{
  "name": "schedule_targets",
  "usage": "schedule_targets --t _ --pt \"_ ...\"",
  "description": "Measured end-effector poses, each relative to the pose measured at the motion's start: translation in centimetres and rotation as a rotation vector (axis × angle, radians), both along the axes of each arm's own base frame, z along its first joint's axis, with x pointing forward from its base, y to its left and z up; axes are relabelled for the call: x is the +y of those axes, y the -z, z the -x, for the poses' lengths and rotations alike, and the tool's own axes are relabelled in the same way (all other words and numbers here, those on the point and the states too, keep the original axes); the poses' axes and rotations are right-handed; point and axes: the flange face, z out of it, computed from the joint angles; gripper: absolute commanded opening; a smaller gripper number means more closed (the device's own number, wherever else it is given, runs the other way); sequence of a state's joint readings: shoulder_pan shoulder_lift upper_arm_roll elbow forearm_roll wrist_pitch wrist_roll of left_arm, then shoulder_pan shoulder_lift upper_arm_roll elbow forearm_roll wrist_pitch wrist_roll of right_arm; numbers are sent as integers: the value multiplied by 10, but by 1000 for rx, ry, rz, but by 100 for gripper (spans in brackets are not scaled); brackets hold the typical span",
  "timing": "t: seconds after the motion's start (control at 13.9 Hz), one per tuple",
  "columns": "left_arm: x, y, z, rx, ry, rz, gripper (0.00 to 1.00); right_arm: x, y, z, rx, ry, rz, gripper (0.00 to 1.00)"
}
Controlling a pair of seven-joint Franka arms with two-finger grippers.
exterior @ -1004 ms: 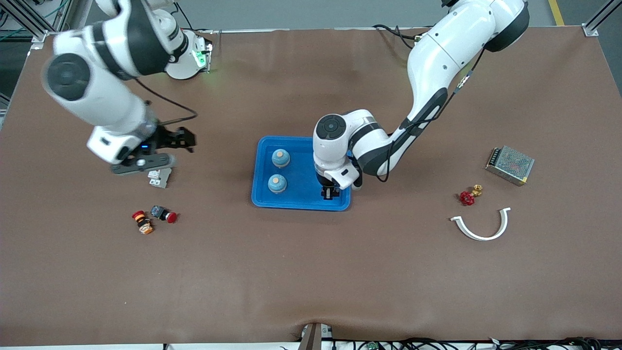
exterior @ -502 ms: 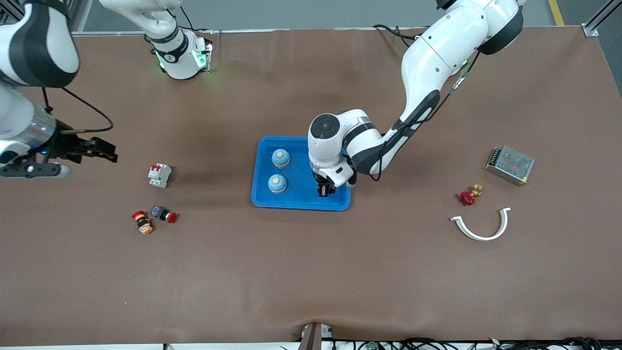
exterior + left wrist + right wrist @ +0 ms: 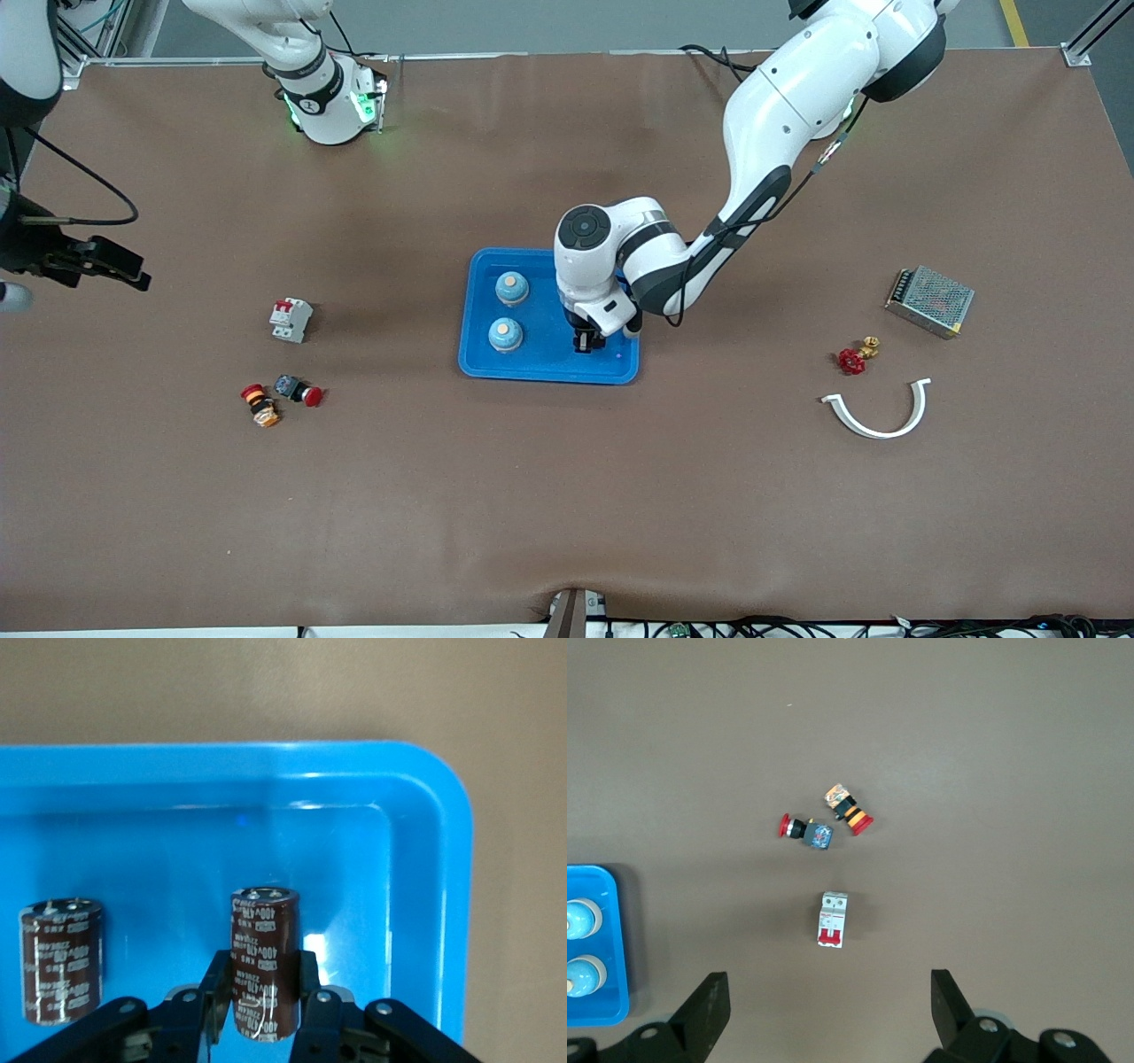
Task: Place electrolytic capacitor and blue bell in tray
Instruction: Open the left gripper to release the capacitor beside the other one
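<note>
**Capacitor going down into tray**

Left claw (image 3: 257, 1014) low inside the tray (image 3: 479, 362), closed on an electrolytic capacitor (image 3: 263, 961), brown sleeve, held upright between the fingers (image 3: 215, 992). Cannot tell whether its base touches the tray floor. Gripped near the tray corner toward the left arm's end, nearer the front camera. Second capacitor (image 3: 60, 961) visible in the left wrist view, standing in the tray apart from the held one. Two blue bells (image 3: 511, 287) (image 3: 505, 333) already in the tray, toward the right arm's end.

Right claw (image 3: 824, 1010) spread wide, empty, high over the desk (image 3: 567, 496) at the right arm's end, above a circuit breaker (image 3: 833, 919) and two push buttons (image 3: 806, 830) (image 3: 848, 808). Pulling back toward its own side.

Step in hand, by judgement: placement of capacitor. Next: settle base flat, open fingers, lift straight up to avoid tipping it.
</note>
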State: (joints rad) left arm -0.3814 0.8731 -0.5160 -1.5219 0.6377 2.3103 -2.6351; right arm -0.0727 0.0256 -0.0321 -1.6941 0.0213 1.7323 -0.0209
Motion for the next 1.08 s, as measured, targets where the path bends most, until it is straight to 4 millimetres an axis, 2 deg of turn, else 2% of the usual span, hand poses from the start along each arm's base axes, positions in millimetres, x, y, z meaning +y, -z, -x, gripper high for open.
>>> schedule_targets --t 0.29,0.57,1.08 --pt "-1 3 2 4 2 -1 0 3 -11 -2 -22 1 2 100" --pt "-1 3 2 4 2 -2 0 -5 -27 -3 -54 15 5 100" --pt "-1 4 2 5 2 -2 0 -4 -28 -3 -54 13 5 100"
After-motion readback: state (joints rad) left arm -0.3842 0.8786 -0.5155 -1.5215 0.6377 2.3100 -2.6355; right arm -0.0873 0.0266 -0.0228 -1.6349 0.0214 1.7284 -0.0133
